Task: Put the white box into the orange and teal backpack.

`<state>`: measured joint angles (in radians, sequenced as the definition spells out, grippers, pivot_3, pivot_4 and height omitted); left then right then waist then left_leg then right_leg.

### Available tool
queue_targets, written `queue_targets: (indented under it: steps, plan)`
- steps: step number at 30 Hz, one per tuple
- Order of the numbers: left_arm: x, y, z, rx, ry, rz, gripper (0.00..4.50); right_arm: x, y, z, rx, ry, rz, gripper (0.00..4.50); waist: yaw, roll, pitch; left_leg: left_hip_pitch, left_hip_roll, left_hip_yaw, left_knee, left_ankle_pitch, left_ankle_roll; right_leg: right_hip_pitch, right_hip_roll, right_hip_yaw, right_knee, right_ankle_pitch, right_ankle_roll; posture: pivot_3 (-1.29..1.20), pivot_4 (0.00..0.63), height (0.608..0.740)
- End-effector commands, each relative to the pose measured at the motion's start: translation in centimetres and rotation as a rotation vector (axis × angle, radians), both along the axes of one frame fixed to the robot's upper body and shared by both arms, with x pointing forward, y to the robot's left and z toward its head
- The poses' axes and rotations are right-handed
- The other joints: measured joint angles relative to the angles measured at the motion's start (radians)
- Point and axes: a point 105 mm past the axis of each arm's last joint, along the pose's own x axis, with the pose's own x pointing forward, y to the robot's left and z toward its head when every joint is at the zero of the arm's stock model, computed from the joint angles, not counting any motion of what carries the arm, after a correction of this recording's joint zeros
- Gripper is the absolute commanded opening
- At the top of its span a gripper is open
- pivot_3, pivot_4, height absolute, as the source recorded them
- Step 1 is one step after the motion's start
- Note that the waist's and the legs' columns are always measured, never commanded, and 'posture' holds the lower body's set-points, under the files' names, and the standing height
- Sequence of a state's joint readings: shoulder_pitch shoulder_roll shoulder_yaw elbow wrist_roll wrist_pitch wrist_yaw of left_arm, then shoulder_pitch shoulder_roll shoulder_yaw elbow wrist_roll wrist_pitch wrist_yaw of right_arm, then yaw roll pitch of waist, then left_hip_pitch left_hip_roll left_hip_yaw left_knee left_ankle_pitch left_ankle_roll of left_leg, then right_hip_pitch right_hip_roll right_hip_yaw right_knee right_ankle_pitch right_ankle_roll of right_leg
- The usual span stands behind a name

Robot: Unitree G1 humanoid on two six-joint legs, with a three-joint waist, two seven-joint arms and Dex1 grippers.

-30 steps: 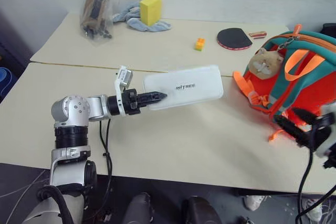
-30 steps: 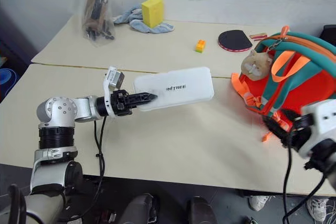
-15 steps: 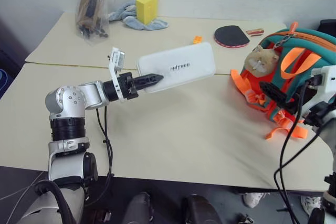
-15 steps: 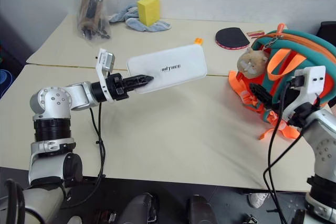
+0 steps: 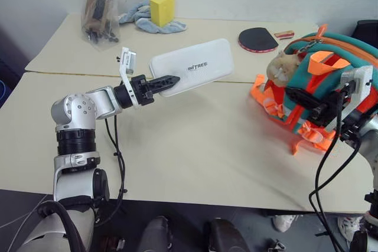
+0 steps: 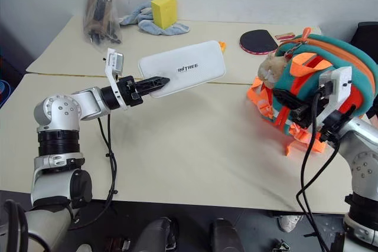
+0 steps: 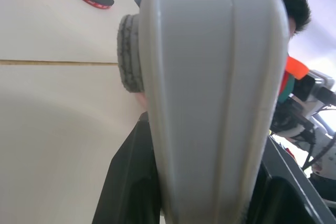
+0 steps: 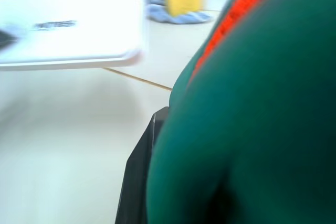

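Observation:
My left gripper [image 5: 168,81] is shut on one short end of the white box [image 5: 192,66], holding it flat and level above the table with its free end towards the backpack. In the left wrist view the white box [image 7: 210,103] stands edge-on between my fingers. The orange and teal backpack [image 5: 331,48] sits at the right with its tan hamster charm [image 5: 280,66] on the front. My right gripper [image 5: 298,95] lies against the backpack's teal rim just below the charm, shut on the fabric. Teal backpack fabric [image 8: 252,129] presses against one black finger [image 8: 139,182].
At the far side lie a yellow sponge block [image 5: 162,8] on a blue cloth [image 5: 142,19], a clear plastic bag [image 5: 97,13], a black paddle [image 5: 258,39] and a small orange block [image 6: 222,45]. A seam [image 5: 71,74] joins two tables. A person's head [image 7: 294,11] shows behind.
The left arm has raised the white box and carried it farther from me. The right arm has risen and swung left onto the backpack's front, and its jaws have closed there.

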<state>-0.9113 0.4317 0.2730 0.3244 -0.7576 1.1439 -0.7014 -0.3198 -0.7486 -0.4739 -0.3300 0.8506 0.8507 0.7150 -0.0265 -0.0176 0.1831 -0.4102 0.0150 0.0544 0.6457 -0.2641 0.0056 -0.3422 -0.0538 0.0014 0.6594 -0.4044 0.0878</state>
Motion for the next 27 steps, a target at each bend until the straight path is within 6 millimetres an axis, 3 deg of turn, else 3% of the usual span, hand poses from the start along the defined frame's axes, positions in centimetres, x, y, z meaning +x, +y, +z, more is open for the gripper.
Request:
queue_targets:
  steps: [1, 7, 10, 15, 24, 27]
  plan:
    - [-0.3, -0.5, 3.2, 0.056, -0.233, -0.028, 1.34, -4.3, 3.7, 1.6, -0.091, -0.025, 0.283, 0.03, 0.002, 0.0, 0.001, 0.0, 0.0, 0.0, 0.0, 0.0, 0.0, 0.0, 0.0, 0.0, 0.0, 0.0, 0.0, 0.0, 0.15, 0.74]
    - [-2.7, -2.5, 6.2, 0.05, -0.471, -0.232, 1.34, -9.7, 4.8, 5.4, -0.07, -0.004, 0.546, 0.03, 0.003, -0.003, 0.006, -0.002, 0.0, 0.0, -0.001, -0.001, 0.001, 0.0, 0.0, -0.001, -0.002, 0.0, 0.0, 0.0, 0.15, 0.74]
    - [-4.2, -3.0, 7.3, 0.032, -0.528, -0.35, 1.34, -11.2, 4.6, 5.9, -0.096, 0.04, 0.583, 0.03, 0.003, -0.004, 0.007, -0.002, 0.0, -0.001, 0.0, -0.001, 0.001, 0.001, 0.0, -0.001, -0.003, 0.0, 0.0, 0.0, 0.15, 0.74]
    - [-6.1, -1.8, 7.9, 0.066, -0.605, -0.482, 1.34, -11.9, 3.6, 4.7, -0.127, 0.136, 0.527, 0.03, 0.0, -0.005, 0.007, -0.002, 0.0, -0.001, 0.0, -0.001, 0.002, 0.001, 0.0, -0.001, -0.003, 0.0, 0.0, 0.0, 0.15, 0.74]
    - [-5.9, 0.7, 7.8, 0.15, -0.657, -0.528, 1.34, -12.5, 2.1, 3.2, -0.122, 0.217, 0.463, 0.03, 0.003, -0.005, 0.008, -0.002, 0.0, -0.001, 0.001, 0.0, 0.004, 0.002, -0.001, -0.001, -0.003, 0.0, 0.0, 0.0, 0.15, 0.74]
    - [-6.3, 0.8, 9.0, 0.098, -0.652, -0.556, 1.34, -12.3, 2.1, 3.2, -0.126, 0.215, 0.459, 0.03, 0.003, -0.007, 0.008, -0.002, 0.0, -0.001, 0.001, 0.0, 0.004, 0.001, -0.001, -0.001, -0.003, 0.0, 0.0, 0.0, 0.15, 0.74]
